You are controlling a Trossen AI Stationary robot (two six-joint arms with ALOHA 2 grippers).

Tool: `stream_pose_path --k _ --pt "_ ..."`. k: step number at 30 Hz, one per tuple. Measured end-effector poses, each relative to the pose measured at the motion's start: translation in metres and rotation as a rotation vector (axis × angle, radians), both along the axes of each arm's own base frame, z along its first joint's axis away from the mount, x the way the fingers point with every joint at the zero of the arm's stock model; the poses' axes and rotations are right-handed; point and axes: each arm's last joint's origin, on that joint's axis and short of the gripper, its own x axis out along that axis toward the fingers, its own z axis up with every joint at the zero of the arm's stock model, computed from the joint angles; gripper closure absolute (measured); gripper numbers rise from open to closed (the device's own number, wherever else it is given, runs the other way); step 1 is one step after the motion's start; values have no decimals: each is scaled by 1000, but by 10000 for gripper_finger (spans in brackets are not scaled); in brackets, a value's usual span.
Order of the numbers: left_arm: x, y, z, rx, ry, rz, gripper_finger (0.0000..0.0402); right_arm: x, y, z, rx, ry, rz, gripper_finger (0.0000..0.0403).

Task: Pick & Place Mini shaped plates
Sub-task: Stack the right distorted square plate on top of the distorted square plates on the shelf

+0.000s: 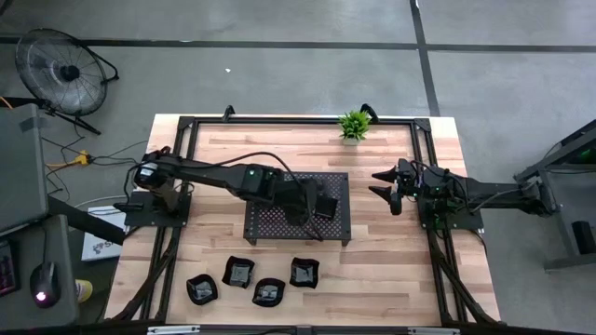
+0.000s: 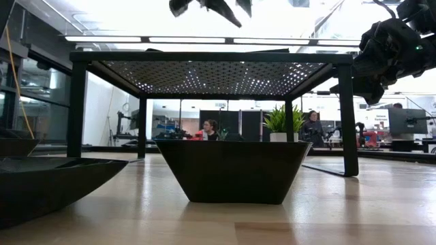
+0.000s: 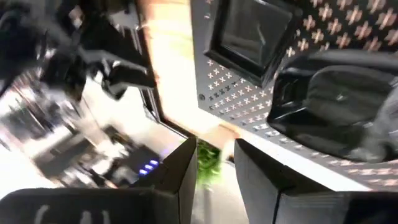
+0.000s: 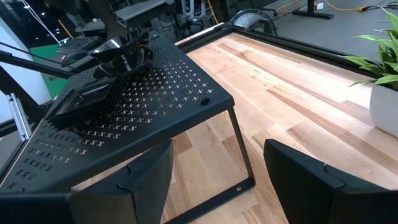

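Four glossy black mini plates rest by their bases on the wood near the table's near edge [image 1: 201, 288] [image 1: 239, 273] [image 1: 269, 292] [image 1: 304, 272]; one [image 2: 231, 170] fills the low view. More plates sit on the perforated tray: a square one [image 3: 249, 31], a wavy-rimmed one [image 3: 336, 106], and a stack [image 4: 93, 93] in the right wrist view. My left gripper [image 1: 312, 208] [image 3: 216, 171] hovers over the tray beside them, open by a narrow gap and empty. My right gripper [image 1: 384, 186] [image 4: 214, 180] waits open, right of the tray.
The dark perforated tray [image 1: 270, 221] stands on thin legs [image 4: 242, 149] mid-table, with room beneath it. A small green plant [image 1: 353, 124] sits by the far edge. Bare wood lies between the tray and the right arm. People sit in the room beyond the table.
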Motion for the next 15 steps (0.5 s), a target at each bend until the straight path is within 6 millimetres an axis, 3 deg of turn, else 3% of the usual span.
stream_pose_path --k 6,15 --pt "-16 -22 15 -177 -23 134 298 0 0 0 0 -1 0 157" --pt "-31 -59 14 -562 -21 288 298 0 0 0 0 0 0 157"
